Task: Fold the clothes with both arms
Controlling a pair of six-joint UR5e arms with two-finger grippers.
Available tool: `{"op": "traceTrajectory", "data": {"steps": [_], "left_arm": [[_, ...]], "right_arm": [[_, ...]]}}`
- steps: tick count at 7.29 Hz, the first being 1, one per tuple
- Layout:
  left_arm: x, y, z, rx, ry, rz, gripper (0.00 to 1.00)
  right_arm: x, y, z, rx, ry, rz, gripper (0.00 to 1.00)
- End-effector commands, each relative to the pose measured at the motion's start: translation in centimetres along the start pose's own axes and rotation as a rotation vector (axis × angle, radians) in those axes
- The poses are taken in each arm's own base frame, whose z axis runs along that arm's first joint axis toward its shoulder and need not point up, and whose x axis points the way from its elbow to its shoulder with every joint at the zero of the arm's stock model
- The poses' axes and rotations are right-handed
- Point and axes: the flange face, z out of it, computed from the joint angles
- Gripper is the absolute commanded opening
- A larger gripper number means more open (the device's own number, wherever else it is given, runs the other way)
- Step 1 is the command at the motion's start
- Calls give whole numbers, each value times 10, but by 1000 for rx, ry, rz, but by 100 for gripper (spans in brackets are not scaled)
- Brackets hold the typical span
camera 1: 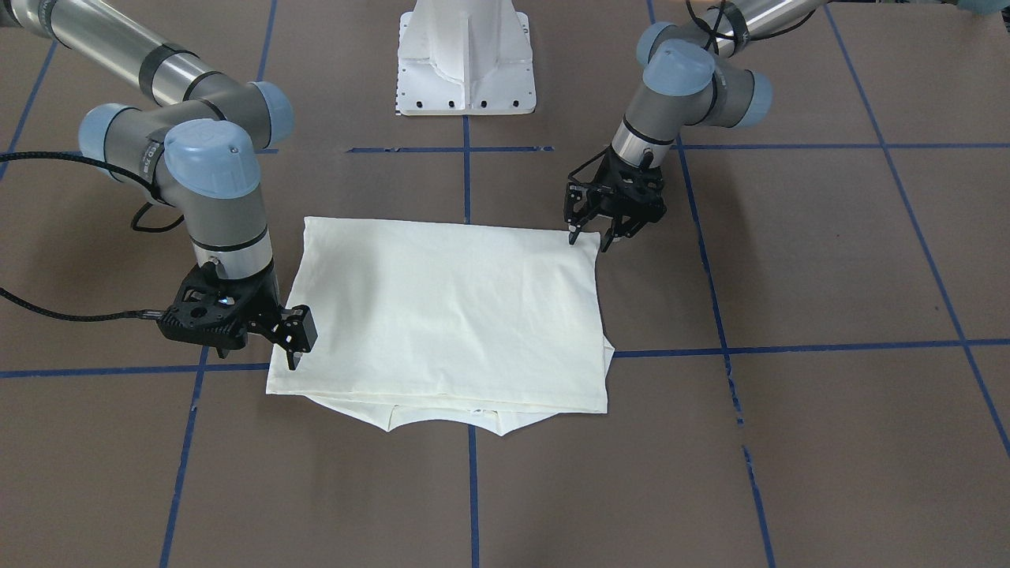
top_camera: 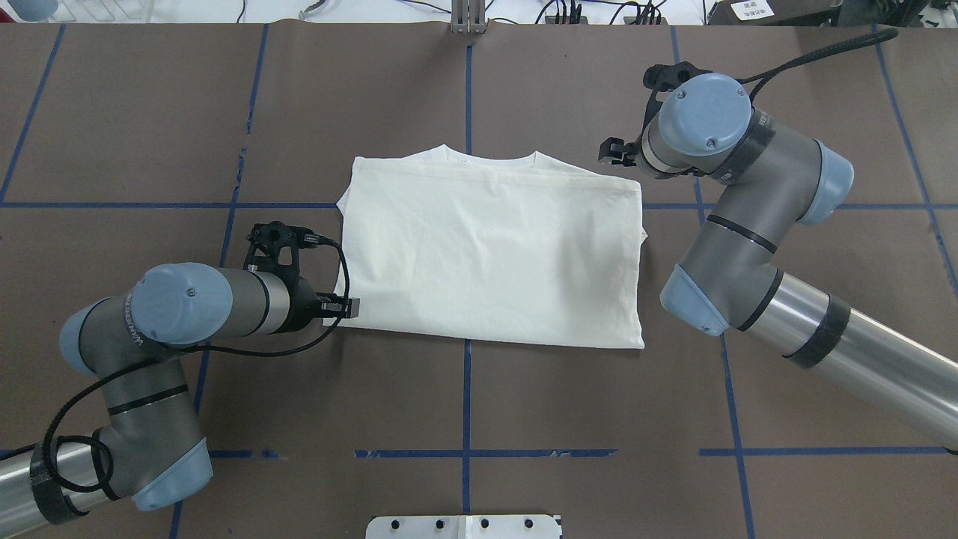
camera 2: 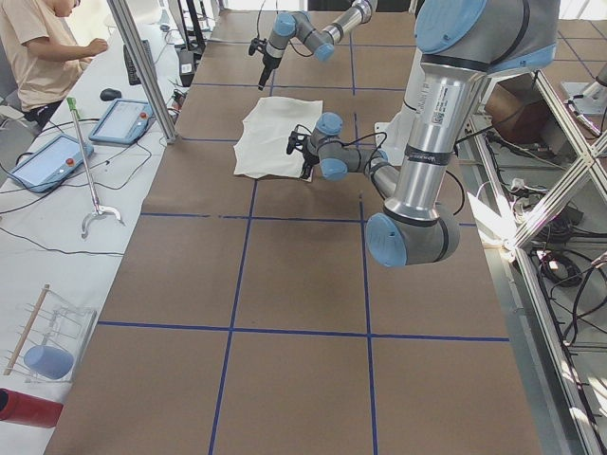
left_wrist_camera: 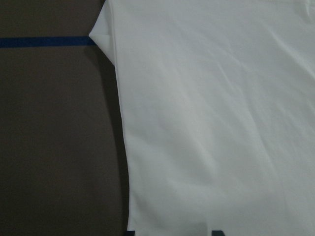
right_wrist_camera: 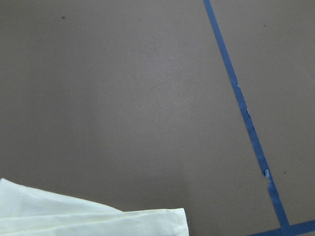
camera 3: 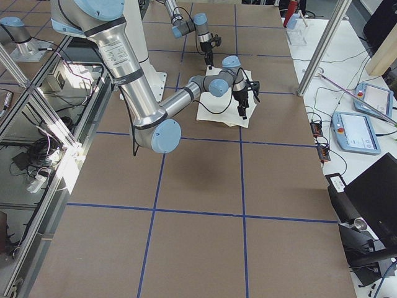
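The clothes are one cream shirt (camera 1: 450, 308) (top_camera: 494, 254), folded into a flat rectangle with its plain side up and the neckline peeking out at the far edge. No print shows. My left gripper (camera 1: 590, 235) (top_camera: 346, 305) stands open at the shirt's near left corner, one fingertip at the cloth's edge and nothing held. My right gripper (camera 1: 296, 347) (top_camera: 614, 152) hovers at the far right corner, open and empty. The left wrist view shows the shirt's side edge (left_wrist_camera: 211, 118). The right wrist view shows only a folded corner (right_wrist_camera: 98, 221) on brown table.
The white pedestal base (camera 1: 465, 63) stands at the robot's side of the table. Blue tape lines (top_camera: 466, 397) cross the brown table top. A person (camera 2: 38, 47) is at a side bench with tablets (camera 2: 121, 120), beyond the table's far edge.
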Motion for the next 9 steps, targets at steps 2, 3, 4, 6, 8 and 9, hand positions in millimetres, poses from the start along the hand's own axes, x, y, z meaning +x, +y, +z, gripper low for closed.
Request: {"op": "traceTrajectory", "data": {"steps": [2,3,4,6,8,9], "left_arm": [[-3,4,5,-8,-12,-2,52],[-2,5,5,-12,-11,-1,24],[1,13,9,-23,-11,6,0],[5,9,0,-12,5,20,0],[-22,-29,-11,35,-45,122,0],[-56,-67,-16,74,-110,190,0]], "right_arm": [[2,0,2,0,5,4,100],[2,1,2,-2,5,6,100],[2,0,2,0,5,7,100],[3,1,3,-1,7,6,100],[3,1,3,-1,7,1,100],[4,1,3,-1,8,3,100]]}}
